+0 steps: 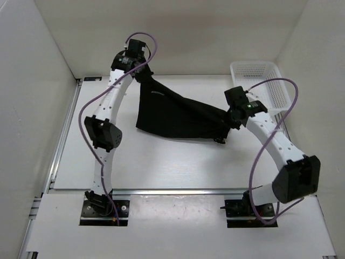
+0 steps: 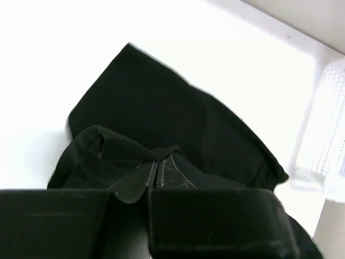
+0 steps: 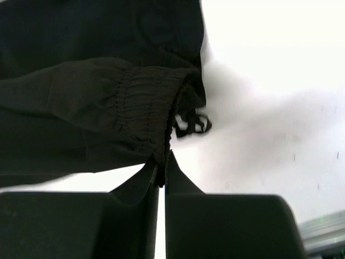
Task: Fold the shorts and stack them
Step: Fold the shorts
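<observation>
**Operator:** State of both end effectors?

**Technician:** Left gripper (image 2: 155, 175): jaws closed, with a fold of black fabric pinched between the tips. Right gripper (image 3: 163, 168): jaws closed on the gathered waistband (image 3: 145, 108), beside a loose drawstring (image 3: 193, 125) loop. Both hold the shorts (image 1: 172, 113).

**Operator:** Location of the shorts?

**Technician:** Strung between the 2 grippers over the far half of the table (image 1: 161, 162). The left end is raised high at the far side. The right end is lower, near the basket (image 1: 257, 81) but apart from it. The lower edge sags toward the table; contact cannot be confirmed.

**Operator:** Step in hand?

**Technician:** Judged as the opening step: spreading the garment ahead of the fold. No fold is complete, and the cloth hangs bunched, not flat.

**Operator:** Requirement for the next move?

**Technician:** Probably lower both ends together with the cloth taut, so it lands flat and clear of the basket. Release only once the fabric rests on the table. Risk: each pinch is narrow, so a hard pull could slip it.
</observation>
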`<state>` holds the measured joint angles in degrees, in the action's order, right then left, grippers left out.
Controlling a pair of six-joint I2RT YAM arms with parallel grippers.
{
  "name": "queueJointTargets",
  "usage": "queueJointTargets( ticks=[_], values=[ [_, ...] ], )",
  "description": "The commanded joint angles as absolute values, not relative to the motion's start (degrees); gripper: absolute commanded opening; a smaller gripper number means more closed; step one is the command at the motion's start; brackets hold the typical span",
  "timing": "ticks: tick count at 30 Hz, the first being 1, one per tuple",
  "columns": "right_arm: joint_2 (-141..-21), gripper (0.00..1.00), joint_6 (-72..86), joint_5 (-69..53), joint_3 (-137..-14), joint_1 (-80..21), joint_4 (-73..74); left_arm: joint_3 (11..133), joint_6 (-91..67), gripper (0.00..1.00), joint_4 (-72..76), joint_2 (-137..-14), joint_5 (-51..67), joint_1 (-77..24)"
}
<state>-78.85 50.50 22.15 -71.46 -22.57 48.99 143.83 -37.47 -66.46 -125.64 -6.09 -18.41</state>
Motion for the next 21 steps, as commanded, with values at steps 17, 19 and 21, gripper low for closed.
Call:
queueJointTargets(
  ticks=[17,19,21],
  values=[
    [-87.2,0.84,39.9,14.2,-70.0,-16.5,38.6,119.6,-25.7,0.96,-52.0,-114.1,-2.3,-16.3],
    [-84.6,0.84,39.9,13.7,-67.2,-16.5,38.6,109.9,-26.7,1.0,-52.0,-112.8,-0.8,-16.3],
    [-82.1,0.84,39.9,13.7,-65.8,-16.5,39.8,103.1,-27.9,1.0,-52.0,-112.8,1.2,-16.3]
  ],
)
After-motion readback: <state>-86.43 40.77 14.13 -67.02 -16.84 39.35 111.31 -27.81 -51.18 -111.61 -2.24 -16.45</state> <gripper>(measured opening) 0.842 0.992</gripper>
